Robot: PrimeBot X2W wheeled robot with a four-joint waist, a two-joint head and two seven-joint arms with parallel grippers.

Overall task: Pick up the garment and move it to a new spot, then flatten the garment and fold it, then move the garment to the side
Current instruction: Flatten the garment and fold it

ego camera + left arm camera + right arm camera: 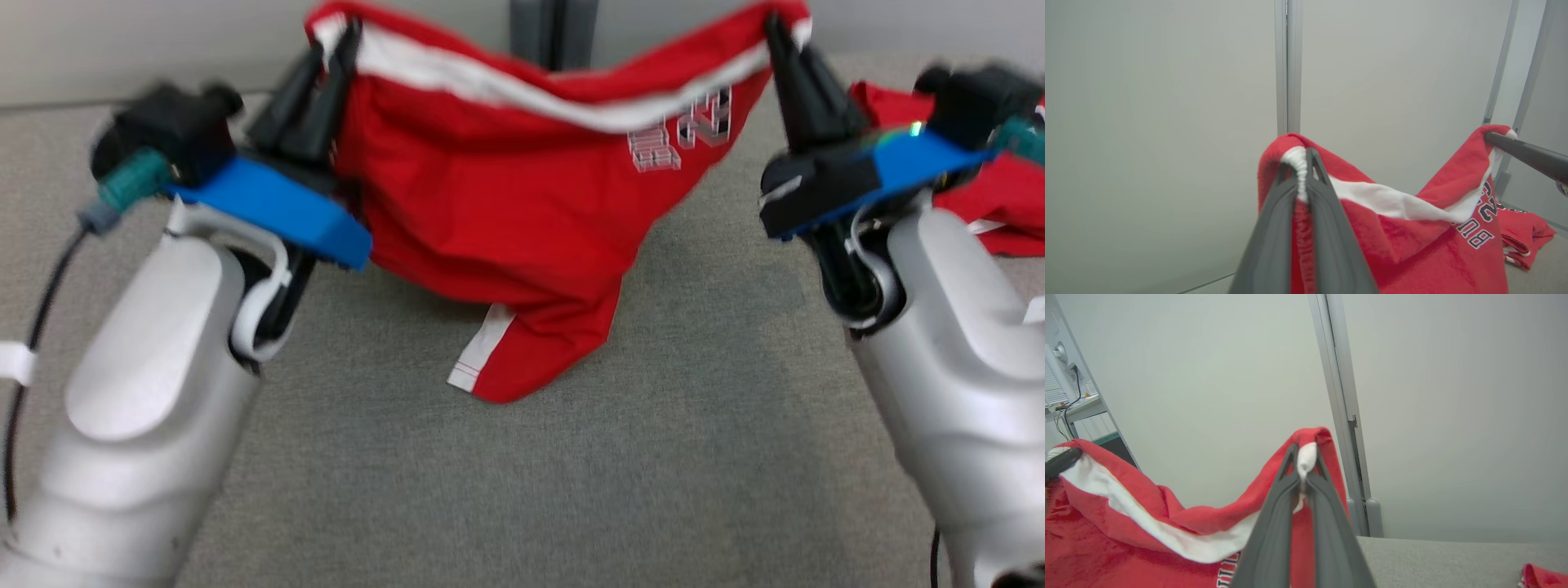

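The left pincer [343,37] and right pincer [774,31] are each clamping 1 end of the white hem [522,91] of the red garment [506,212], hanging it wide, seemingly for laying flat on the desk [694,457].

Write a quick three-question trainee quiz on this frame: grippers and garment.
1. True or false: the left gripper and right gripper are both shut on the red shorts.
2. Which part do they pinch? A) white waistband B) leg hem C) printed lettering
3. Fill in: a second red garment lies on the grey surface to the robot's ____.
Key: 1 true; 2 A; 3 right.
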